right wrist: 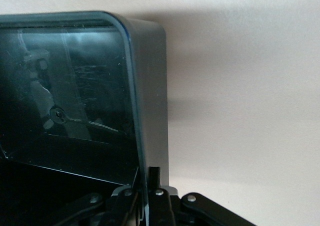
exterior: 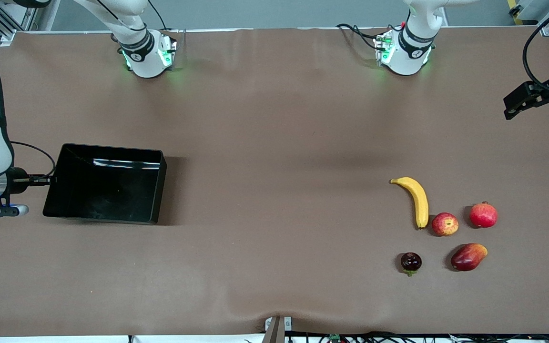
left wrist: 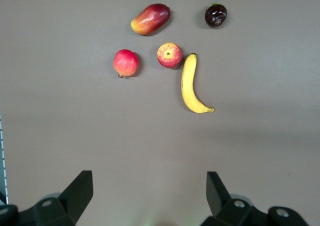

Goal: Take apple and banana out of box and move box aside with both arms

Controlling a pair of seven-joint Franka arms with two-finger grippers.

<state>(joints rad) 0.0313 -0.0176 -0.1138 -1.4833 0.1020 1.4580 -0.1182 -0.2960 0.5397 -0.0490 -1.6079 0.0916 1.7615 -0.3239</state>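
The black box (exterior: pixel 112 149) is held tilted above the table toward the right arm's end. My right gripper (exterior: pixel 48 180) is shut on its end wall, which shows clamped between the fingers in the right wrist view (right wrist: pixel 150 86). The yellow banana (exterior: pixel 417 200) and the streaked apple (exterior: pixel 444 224) lie side by side toward the left arm's end. They also show in the left wrist view, banana (left wrist: pixel 189 86) and apple (left wrist: pixel 169 55). My left gripper (exterior: pixel 517 102) is open and empty, held up over the table edge at the left arm's end; its open jaws (left wrist: pixel 148 188) show bare table between them.
A plain red pomegranate (exterior: pixel 483 215) lies beside the apple. A red-yellow mango (exterior: pixel 468 257) and a small dark round fruit (exterior: pixel 411 262) lie nearer the front camera. The brown table cover (exterior: pixel 274 190) lies between the box and the fruits.
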